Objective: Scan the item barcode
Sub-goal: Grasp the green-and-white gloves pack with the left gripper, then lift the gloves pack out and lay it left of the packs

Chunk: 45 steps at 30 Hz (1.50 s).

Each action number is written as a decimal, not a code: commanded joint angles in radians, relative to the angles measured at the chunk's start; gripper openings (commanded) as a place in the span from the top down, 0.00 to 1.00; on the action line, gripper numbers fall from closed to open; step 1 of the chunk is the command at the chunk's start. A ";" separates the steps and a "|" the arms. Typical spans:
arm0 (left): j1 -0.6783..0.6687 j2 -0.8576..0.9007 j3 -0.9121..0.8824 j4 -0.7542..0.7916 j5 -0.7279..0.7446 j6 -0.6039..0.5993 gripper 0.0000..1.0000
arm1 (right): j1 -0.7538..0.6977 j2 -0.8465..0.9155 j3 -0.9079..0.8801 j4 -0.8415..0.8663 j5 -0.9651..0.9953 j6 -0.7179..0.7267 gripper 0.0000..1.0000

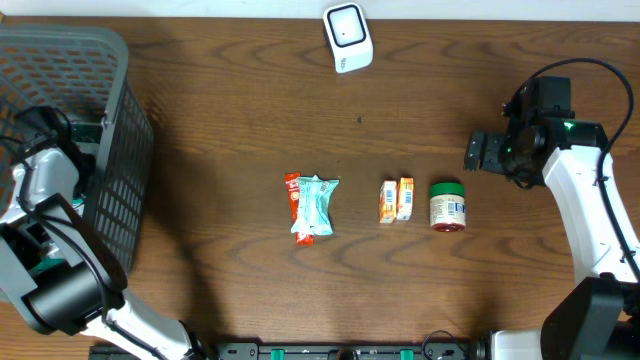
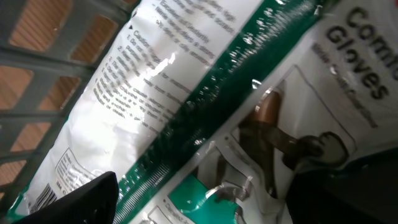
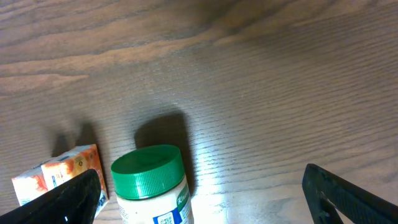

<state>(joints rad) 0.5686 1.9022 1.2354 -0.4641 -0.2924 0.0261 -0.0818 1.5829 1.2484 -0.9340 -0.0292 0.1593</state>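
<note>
The white-and-green glossy plastic glove packet (image 2: 186, 93) ran past the left wrist view's top, right and bottom edges, its small print blurred and its barcode (image 2: 43, 198) too small to read. The green-lidded pale jar (image 3: 149, 180) ran off the bottom edge; the orange cardboard carton (image 3: 59, 171) sat partly behind a finger (image 3: 68, 202) of the right gripper (image 3: 200, 171).

Right arm (image 1: 585, 215): white shell links, black joint housings | wrist: black, small green light (image 1: 570, 125) lit, thin black cable (image 1: 590, 65) looped above | right gripper (image 1: 472, 152): black; right fingers (image 3: 348, 196) matte black, wedge-shaped | left arm (image 1: 40, 180): white links, black joints, black cables, large black cylindrical joint near base | left fingers (image 2: 93, 199): plain black
</note>
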 commanded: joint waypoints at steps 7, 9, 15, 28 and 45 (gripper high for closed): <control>0.063 0.066 -0.039 0.025 -0.016 -0.005 0.21 | -0.002 -0.017 0.014 -0.001 0.006 -0.004 0.01; 0.063 0.066 -0.039 0.029 -0.013 -0.005 0.27 | -0.002 -0.017 0.014 -0.001 0.006 -0.004 0.01; 0.063 0.065 -0.039 0.037 0.051 -0.005 0.69 | -0.002 -0.017 0.014 -0.001 0.006 -0.004 0.01; 0.021 -0.245 0.014 0.000 0.124 -0.090 0.93 | -0.002 -0.017 0.014 -0.001 0.006 -0.004 0.01; -0.107 -1.141 0.015 0.099 0.273 -0.235 0.93 | -0.002 -0.017 0.014 -0.001 0.006 -0.004 0.01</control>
<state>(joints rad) 0.5175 0.8497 1.2442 -0.3824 -0.1238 -0.1795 -0.0818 1.5829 1.2484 -0.9344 -0.0292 0.1593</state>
